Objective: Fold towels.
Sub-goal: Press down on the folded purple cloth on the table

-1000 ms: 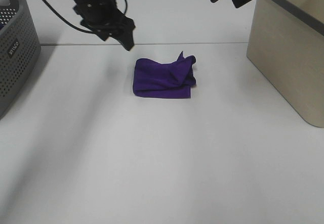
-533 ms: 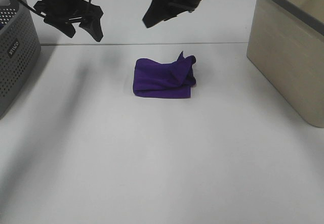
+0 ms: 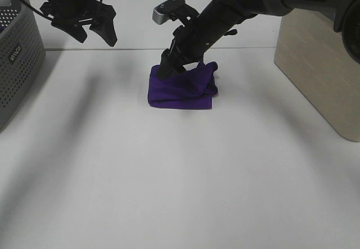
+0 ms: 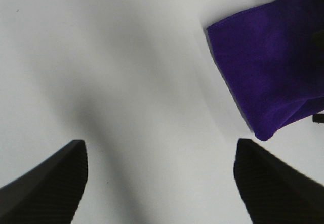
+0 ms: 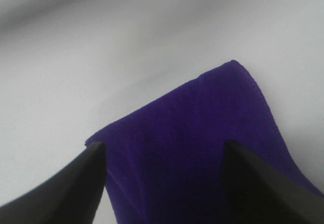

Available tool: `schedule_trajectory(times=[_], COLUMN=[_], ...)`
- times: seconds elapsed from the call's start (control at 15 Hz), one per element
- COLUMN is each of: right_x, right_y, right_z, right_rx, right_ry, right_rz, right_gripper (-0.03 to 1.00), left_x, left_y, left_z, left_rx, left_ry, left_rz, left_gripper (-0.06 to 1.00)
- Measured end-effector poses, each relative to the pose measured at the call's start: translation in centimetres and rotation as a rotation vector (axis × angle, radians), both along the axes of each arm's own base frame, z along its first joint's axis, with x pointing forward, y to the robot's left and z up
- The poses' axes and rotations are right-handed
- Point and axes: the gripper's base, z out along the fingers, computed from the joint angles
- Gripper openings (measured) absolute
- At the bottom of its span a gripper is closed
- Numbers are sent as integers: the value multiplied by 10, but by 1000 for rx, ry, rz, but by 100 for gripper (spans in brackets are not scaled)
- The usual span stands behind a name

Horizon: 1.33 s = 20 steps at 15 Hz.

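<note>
Looking at the towel (image 3: 181,90), deep purple and lying in a loose, thick fold on the desk (image 3: 169,176), toward the far middle, with a rumpled peak sticking up at its far right corner. Judging it soft, light and limp: probably sagging and spilling open if lifted by a single point, gripping well rather than slipping, and running no risk of damage. Favouring a hold at a corner or along a free edge, pinching through every layer, rather than at the bulging middle. Seeing the right fingers (image 3: 167,69) coming down at the far left corner of the cloth, reaching across from the right side. Showing in the right wrist view as right fingers (image 5: 66,188) spread wide, straddling the towel (image 5: 202,148) with purple cloth filling the gap between them; holding nothing, and not telling clearly whether the tips are touching the fabric or hovering just above it. Finding the left fingers (image 3: 107,32) hanging well apart from the cloth, up over the far left of the desk, likewise spread and carrying nothing; in their own view, left fingers (image 4: 50,183) framing bare desk, with only a rounded fold of the towel (image 4: 268,72) showing off to one side.
</note>
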Motion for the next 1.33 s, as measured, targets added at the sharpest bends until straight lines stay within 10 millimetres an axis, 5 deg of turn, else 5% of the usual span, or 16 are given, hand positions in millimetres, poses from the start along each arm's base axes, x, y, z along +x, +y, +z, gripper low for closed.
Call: schedule_trajectory(times=[0.27, 0.8, 1.2, 1.33], right_x=[10, 34, 25, 22], right_y=[-22, -124, -104, -90], right_z=[-19, -23, 24, 25], right_rx=[-35, -39, 118, 154], right_ry=[32, 207, 181, 162], right_rz=[-37, -231, -169, -111], right_gripper=[65, 60, 60, 60], left_x=[-1, -1, 0, 0], left_y=[0, 0, 0, -1], left_z=[0, 0, -8, -9], left_rx=[1, 0, 2, -4], left_ry=[12, 15, 29, 32], left_rz=[-3, -4, -3, -3], left_gripper=[73, 73, 73, 73])
